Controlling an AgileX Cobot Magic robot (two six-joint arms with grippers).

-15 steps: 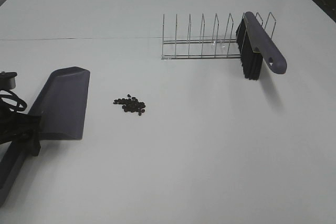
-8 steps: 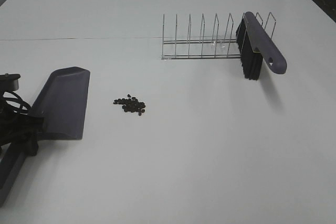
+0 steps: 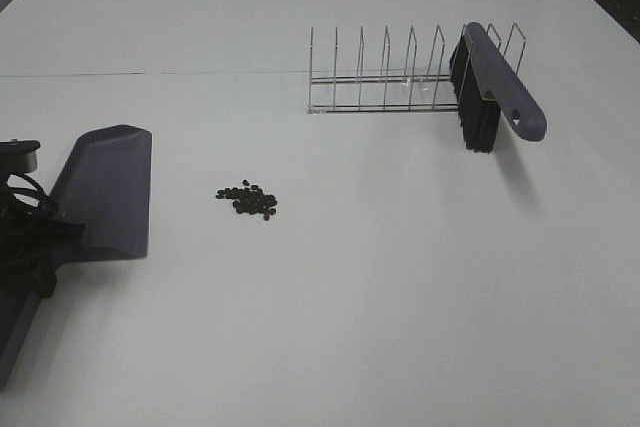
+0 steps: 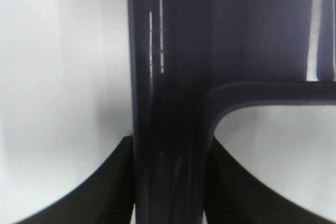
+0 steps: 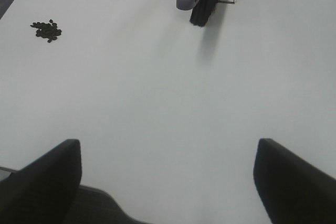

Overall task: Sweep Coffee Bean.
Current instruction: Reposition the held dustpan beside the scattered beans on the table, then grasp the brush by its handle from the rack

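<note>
Left claw is working at the left edge of the table and is clamping the handle of the grey dustpan. The left wrist view shows its two dark fingers pressing in on either side of that handle. The pan's blade is spreading away from the claw toward the middle of the table, with its long straight edge facing the coffee beans. The beans are lying in one tight little heap on the bare tabletop to the right of that edge, near it but clearly apart, touching neither pan nor claw. Right claw is showing only in its own wrist view, where its fingers are standing wide apart and gripping nothing; the beans are lying well away from it, toward the far left. Farther back on the right, a wire rack is standing upright, and a brush is resting at its right end, bristles down and handle slanting forward.
</note>
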